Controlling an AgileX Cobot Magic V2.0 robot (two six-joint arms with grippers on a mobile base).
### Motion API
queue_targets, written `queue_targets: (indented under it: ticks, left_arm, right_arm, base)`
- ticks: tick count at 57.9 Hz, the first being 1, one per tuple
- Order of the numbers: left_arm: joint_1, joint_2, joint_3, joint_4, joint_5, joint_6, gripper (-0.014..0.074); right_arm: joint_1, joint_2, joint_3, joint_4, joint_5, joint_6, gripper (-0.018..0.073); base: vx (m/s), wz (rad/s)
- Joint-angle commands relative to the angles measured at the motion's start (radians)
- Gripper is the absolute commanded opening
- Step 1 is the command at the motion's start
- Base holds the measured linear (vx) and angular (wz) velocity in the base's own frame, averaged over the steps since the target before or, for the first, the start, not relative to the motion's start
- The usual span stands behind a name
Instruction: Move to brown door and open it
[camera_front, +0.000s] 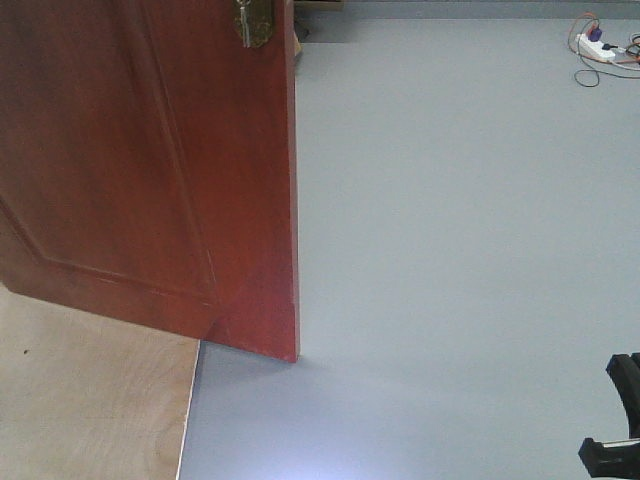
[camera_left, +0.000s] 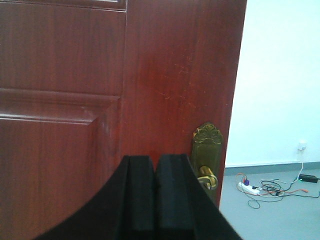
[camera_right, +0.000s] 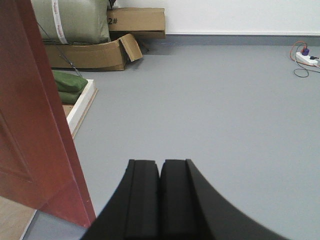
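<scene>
The brown door (camera_front: 150, 170) fills the left of the front view, its free edge running down to the grey floor. Its glossy panel (camera_left: 100, 85) fills most of the left wrist view. The brass backplate (camera_left: 207, 150) with a curved handle (camera_left: 206, 175) sits just right of my left gripper (camera_left: 156, 160), which is shut and empty, close in front of the door. My right gripper (camera_right: 160, 165) is shut and empty over open floor, with the door's edge (camera_right: 40, 125) to its left. A black part of the right arm (camera_front: 620, 420) shows at the front view's lower right.
Grey floor (camera_front: 450, 220) stretches right of the door. A plywood base (camera_front: 90, 400) lies under the door. Cardboard boxes (camera_right: 100, 45), a large green sack (camera_right: 75, 20) and green bags (camera_right: 67, 82) stand far left. A power strip with cables (camera_front: 600, 48) lies far right by the white wall (camera_left: 280, 75).
</scene>
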Motion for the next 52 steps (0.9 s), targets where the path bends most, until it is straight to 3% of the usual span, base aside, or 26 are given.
queue_targets:
  ticks: [1,52]
  left_arm:
    - [-0.006,-0.005,-0.025,-0.018,-0.002,-0.001,-0.0003]
    - [-0.006,-0.005,-0.025,-0.018,-0.002,-0.001,-0.0003]
  right_arm:
    - [-0.002,-0.006,0.003,-0.005,-0.078,-0.009,0.0]
    - [-0.002,-0.006,0.003,-0.005,-0.076,-0.009,0.0]
  base:
    - [0.14,-0.05]
    - [0.2,-0.01]
